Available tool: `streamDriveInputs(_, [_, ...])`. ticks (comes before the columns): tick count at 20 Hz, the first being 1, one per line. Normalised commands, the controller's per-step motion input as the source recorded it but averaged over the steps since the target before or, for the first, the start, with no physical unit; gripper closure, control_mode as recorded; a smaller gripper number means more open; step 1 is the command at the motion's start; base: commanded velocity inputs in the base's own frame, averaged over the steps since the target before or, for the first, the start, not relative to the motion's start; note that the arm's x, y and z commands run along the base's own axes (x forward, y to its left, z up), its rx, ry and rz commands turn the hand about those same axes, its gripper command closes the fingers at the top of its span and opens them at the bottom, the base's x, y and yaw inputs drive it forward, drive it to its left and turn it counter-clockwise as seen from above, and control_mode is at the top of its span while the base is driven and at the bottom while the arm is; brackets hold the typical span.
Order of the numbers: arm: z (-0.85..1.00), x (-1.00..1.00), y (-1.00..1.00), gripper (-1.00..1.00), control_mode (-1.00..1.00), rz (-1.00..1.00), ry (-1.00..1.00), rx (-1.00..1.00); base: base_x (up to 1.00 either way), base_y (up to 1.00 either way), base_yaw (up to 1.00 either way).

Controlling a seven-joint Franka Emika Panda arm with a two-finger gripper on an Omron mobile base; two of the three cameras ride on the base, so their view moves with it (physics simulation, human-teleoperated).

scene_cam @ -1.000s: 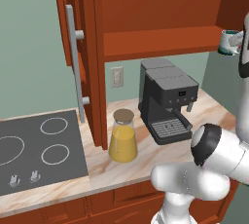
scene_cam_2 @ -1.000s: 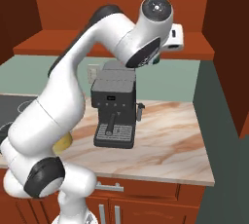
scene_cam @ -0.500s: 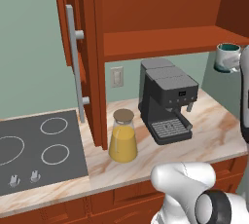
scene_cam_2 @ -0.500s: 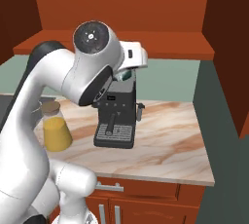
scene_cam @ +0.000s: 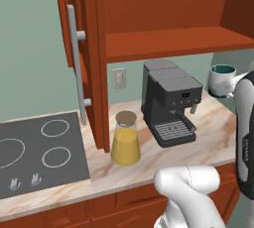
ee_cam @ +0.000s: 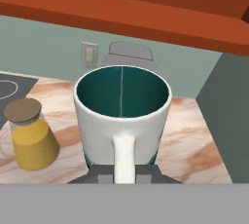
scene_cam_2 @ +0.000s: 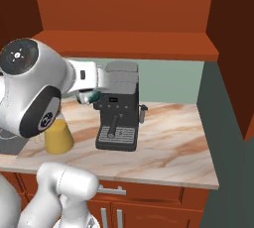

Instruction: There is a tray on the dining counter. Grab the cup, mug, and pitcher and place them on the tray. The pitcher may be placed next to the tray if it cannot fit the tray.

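Note:
My gripper point(ee_cam: 124, 174) is shut on the white loop handle of the mug point(ee_cam: 121, 116), a white mug with a dark teal inside, held upright in the air. From the left base it hangs at the right edge as the mug point(scene_cam: 222, 79) beside the gripper point(scene_cam: 233, 87), level with the coffee machine's top. From the right base a teal part of the mug point(scene_cam_2: 90, 97) shows under the gripper point(scene_cam_2: 92, 92). The pitcher point(scene_cam: 125, 140), clear glass with a brown lid and yellow liquid, stands on the counter left of the machine; the pitcher point(scene_cam_2: 58, 135) is partly behind my arm. The tray, cup and dining counter are out of view.
A dark coffee machine point(scene_cam: 169, 102) stands on the marbled counter point(scene_cam: 208, 138) under a wooden shelf point(scene_cam: 163, 38). An open cabinet door point(scene_cam: 79, 63) with a steel handle hangs left of the pitcher. A black stovetop point(scene_cam: 34, 147) lies at the left.
The arm has swung down and the mug has dropped from shelf height to about the coffee machine's top. The pitcher and machine have not moved.

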Motion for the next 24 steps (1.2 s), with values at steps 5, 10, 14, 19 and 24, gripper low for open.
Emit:
streamDriveInputs(5, [-0.03,-0.62,0.42,1.0,-1.0,0.0,0.13,0.01,0.0,0.0,0.0])
streamDriveInputs(10, [-0.06,-0.21,0.06,1.0,-1.0,0.0,0.0,0.01,0.0,0.0,0.0])
streamDriveInputs(14, [0.0,-0.08,0.0,1.0,-1.0,0.0,0.0,0.0,0.0,0.0,0.0])
streamDriveInputs(19, [0.0,0.0,0.0,1.0,1.0,0.0,0.0,0.0,-0.13,0.01,0.0])
streamDriveInputs(24, [0.0,0.0,0.0,1.0,1.0,0.0,0.0,0.0,-0.92,0.01,0.06])
